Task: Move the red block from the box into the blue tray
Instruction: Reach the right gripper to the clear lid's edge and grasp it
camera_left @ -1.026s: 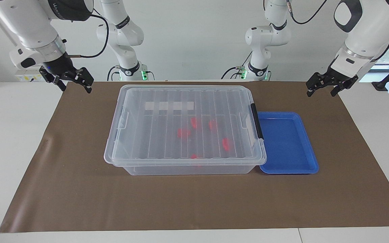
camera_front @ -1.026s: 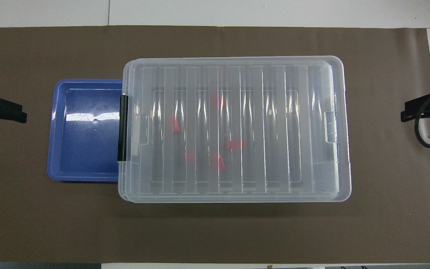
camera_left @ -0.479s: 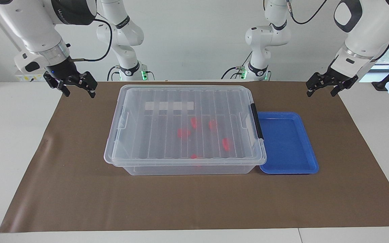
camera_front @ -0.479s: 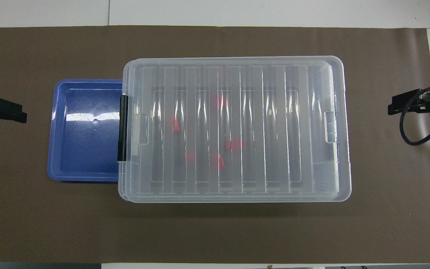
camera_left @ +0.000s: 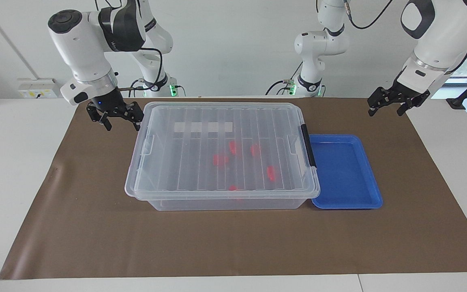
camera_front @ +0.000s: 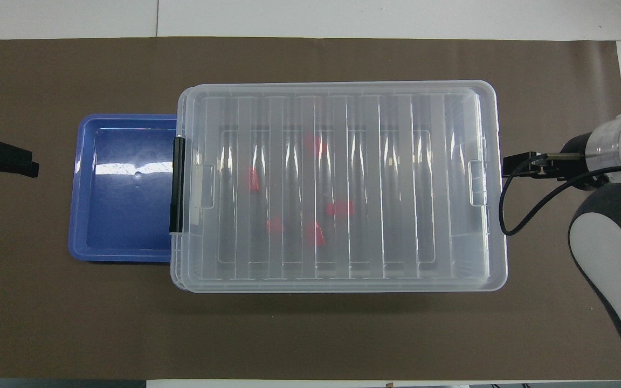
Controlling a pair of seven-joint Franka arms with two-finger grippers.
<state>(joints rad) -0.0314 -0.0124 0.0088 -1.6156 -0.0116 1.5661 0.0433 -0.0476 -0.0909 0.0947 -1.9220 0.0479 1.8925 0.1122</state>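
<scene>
The box (camera_left: 176, 156) (camera_front: 397, 188) is a clear bin in the middle of the brown mat, and its ribbed lid is on. Several red blocks (camera_left: 220, 159) (camera_front: 340, 208) show blurred through the lid, lying on the bin's floor. The blue tray (camera_left: 345, 178) (camera_front: 122, 221) holds nothing and sits against the box's end with the black clip handle (camera_left: 309, 146), toward the left arm's end. My right gripper (camera_left: 123, 125) (camera_front: 519, 163) hangs open just off the box's other short end, near its middle. My left gripper (camera_left: 385, 112) (camera_front: 29, 164) waits open, raised over the mat's edge.
The brown mat (camera_left: 95, 227) covers most of the white table, with bare mat on every side of the box and tray. A black cable (camera_front: 510, 215) loops from the right wrist beside the box's end.
The right arm has swung in from the table's end, bringing its open gripper right up to the box's short end and a bit lower. The left arm, box and tray have not moved.
</scene>
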